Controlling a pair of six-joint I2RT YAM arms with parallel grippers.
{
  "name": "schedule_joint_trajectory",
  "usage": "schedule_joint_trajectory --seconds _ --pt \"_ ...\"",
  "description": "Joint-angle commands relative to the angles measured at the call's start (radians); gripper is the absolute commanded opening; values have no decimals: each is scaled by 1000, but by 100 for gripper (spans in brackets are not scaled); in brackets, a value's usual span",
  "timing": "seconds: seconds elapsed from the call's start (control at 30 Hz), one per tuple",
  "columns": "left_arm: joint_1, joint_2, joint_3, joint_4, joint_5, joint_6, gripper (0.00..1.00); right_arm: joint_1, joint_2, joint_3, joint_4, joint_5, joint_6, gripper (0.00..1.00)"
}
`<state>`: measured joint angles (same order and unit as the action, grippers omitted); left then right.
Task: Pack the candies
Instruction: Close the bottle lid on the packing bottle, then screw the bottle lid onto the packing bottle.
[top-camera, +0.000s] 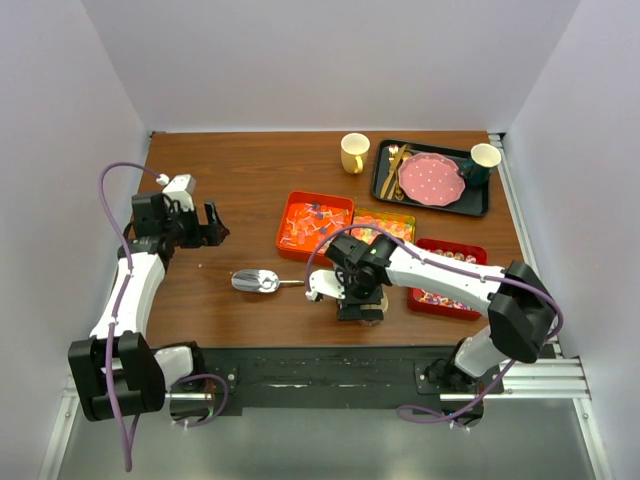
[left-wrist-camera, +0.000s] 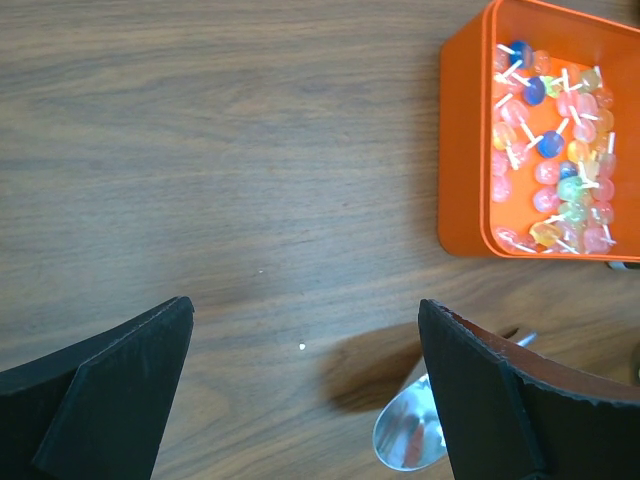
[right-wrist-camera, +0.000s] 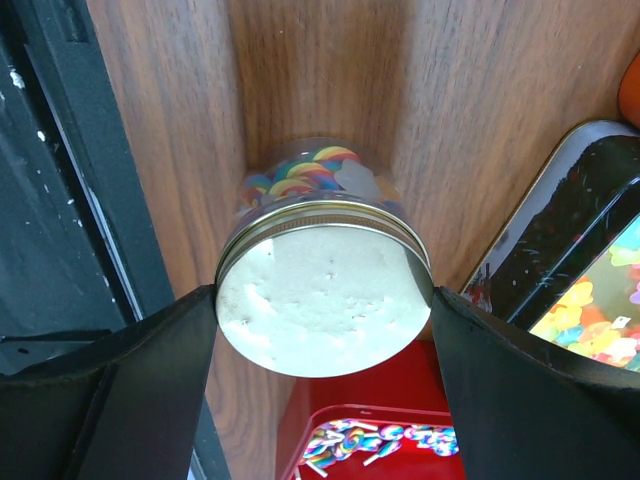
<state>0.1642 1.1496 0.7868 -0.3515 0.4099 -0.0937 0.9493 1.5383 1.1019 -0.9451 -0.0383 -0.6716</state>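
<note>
Right gripper grasps the candy-filled jar, upright on the tabletop. Loose candies lie in trays from its 11 to 2 o'clock. Left gripper hangs released, with the scoop at its 5 o'clock.

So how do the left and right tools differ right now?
The left tool is open and empty; the right tool is closed on the jar lid. The left tool hangs over wood table beside the scoop; the right tool sits near the table's front edge. Only the right points downward; the left is tilted.
</note>
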Motion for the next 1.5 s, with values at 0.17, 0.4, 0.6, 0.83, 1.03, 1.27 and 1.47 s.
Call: schedule_joint_trajectory --seconds 0.17,0.4,0.6,0.83,1.03,1.27,1.47 --pt "9 -19 -12 55 107 -12 100 5 -24 -120 77 26 35 71" --pt "-8 -80 -49 129 245 5 100 -1 -63 -29 45 26 86 99" --pt "-223 -226 -150 259 303 52 100 -41 -196 177 -119 -199 75 99" --pt "-680 -304 -309 468 111 -20 100 -148 -334 179 -32 -139 249 99" --pt "-1006 -301 -497 711 -106 89 100 -431 -300 231 48 -111 490 99" --pt "-1312 -7 -623 1186 -347 218 100 -500 -279 274 114 -99 494 99" --pt "-1312 416 -612 1670 -353 233 100 -509 -253 322 -47 -225 368 99"
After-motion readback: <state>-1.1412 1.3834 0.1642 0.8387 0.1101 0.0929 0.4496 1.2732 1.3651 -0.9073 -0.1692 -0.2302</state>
